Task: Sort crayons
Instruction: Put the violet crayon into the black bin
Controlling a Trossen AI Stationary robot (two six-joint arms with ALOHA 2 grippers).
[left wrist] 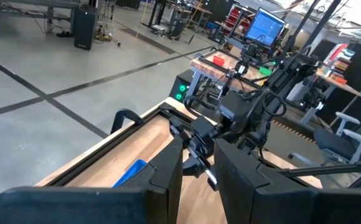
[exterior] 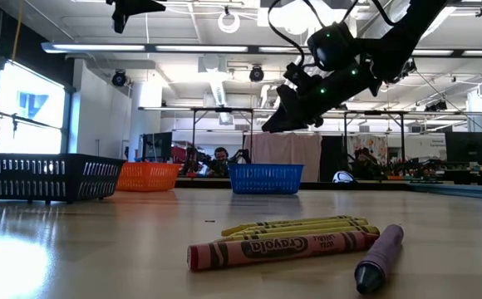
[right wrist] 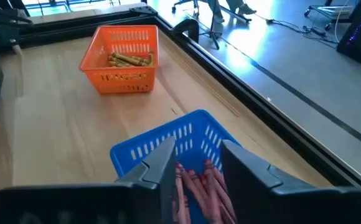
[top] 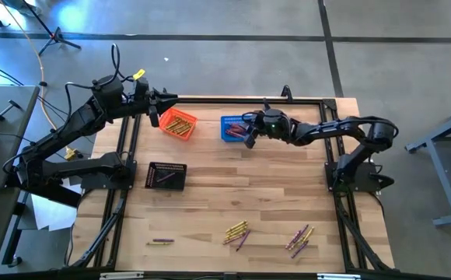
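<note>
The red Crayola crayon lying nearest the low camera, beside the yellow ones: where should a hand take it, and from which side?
Grip the red paper-wrapped crayon across its middle, coming straight down from above. It lies flat on the wooden table, so only a top approach fits. Yellow crayons press along its far side and a purple crayon sits at one end, so fingers may need to wedge in.

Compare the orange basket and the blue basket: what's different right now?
The orange basket holds yellow crayons; the blue basket holds red crayons. The orange basket sits left of the blue one in the high view. The right gripper hangs over the blue basket; the left gripper hangs high over the orange. Both are small mesh baskets along the table's far edge.
</note>
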